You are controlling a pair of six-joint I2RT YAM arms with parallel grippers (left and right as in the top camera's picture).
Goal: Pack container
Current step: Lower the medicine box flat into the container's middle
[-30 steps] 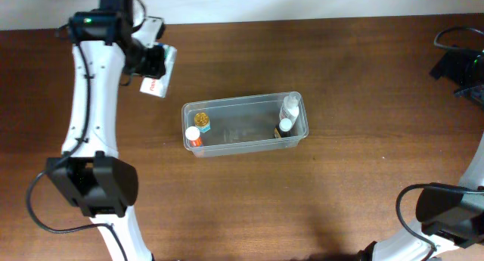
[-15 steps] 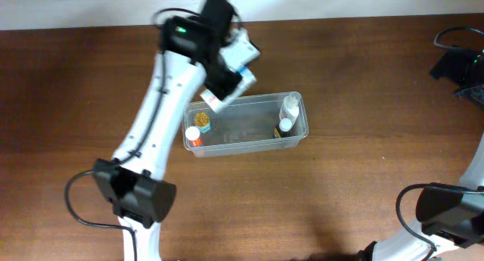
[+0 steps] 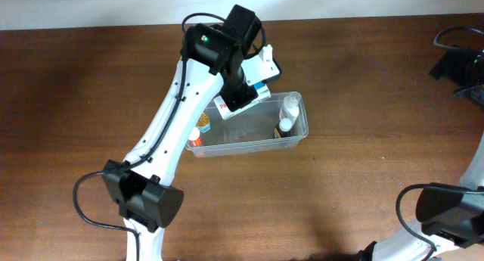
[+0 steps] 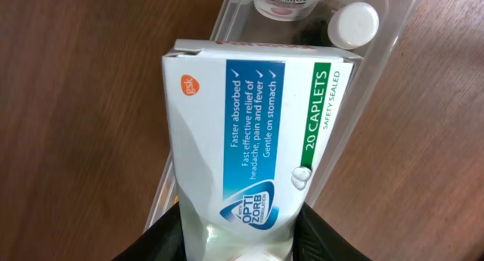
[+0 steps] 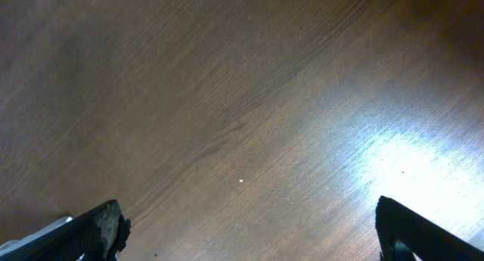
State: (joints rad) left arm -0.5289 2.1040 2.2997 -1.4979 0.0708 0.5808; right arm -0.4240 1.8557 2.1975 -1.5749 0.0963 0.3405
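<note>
1. A smooth brown wooden table [image 3: 363, 193] carries a clear plastic container [image 3: 249, 147] at its middle, rectangular with rounded corners.
2. At the container's left end, an orange-bottomed bottle [image 3: 195, 140] is partly hidden by the white arm.
3. The left gripper [image 4: 240, 244] clamps a glossy white and blue cardboard box [image 4: 249, 132] over the container's far rim.
4. Two white-capped bottles [image 3: 286, 126] stand at the container's right end.
5. The right gripper [image 5: 249, 231], jaws spread wide and empty, hangs over bare wood.
</note>
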